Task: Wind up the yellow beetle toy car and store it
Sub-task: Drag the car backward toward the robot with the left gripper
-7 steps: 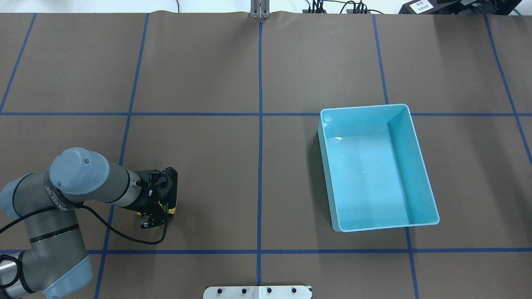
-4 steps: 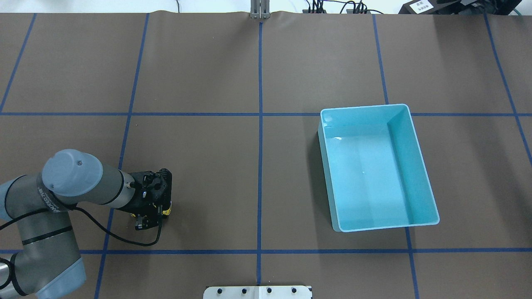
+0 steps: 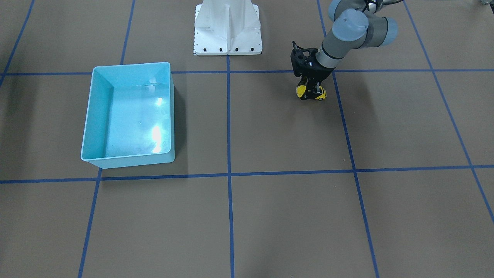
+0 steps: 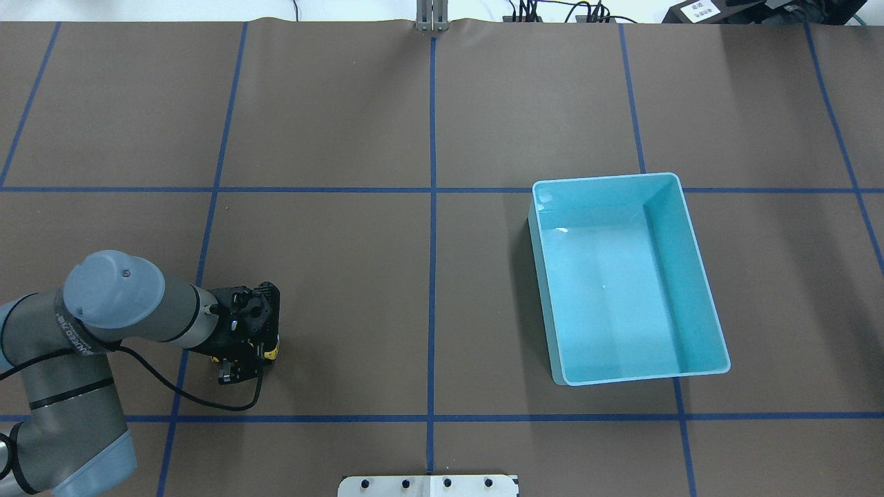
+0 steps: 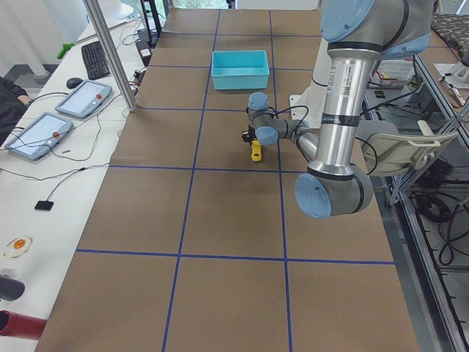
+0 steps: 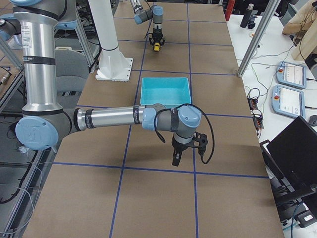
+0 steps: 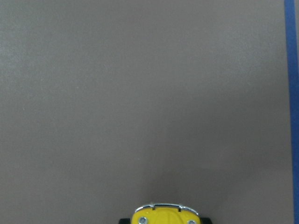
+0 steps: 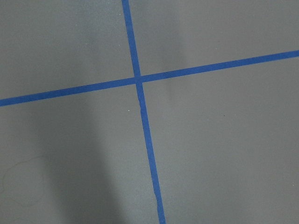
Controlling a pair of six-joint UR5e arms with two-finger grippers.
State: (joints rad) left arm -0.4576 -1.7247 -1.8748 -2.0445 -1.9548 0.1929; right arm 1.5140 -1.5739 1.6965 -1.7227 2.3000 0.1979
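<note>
The yellow beetle toy car (image 3: 318, 94) stands on the brown table at the robot's left side. My left gripper (image 3: 311, 89) points down and is shut on it, with its fingers across the car's middle. From overhead only a yellow edge of the car (image 4: 273, 352) shows under the gripper (image 4: 252, 345). The car's front (image 7: 163, 216) shows at the bottom edge of the left wrist view. The car is also seen in the exterior left view (image 5: 256, 152). My right gripper (image 6: 176, 157) hangs over bare table in the exterior right view; it is open.
A light blue bin (image 4: 642, 378) stands empty on the robot's right half of the table, and its front wall shows in the front-facing view (image 3: 127, 160). Blue tape lines (image 4: 432, 276) divide the table into squares. The white robot base (image 3: 227, 29) is at the near edge.
My left gripper has moved left in the overhead view, dragging the yellow car along the table with it. The bin has not moved.
</note>
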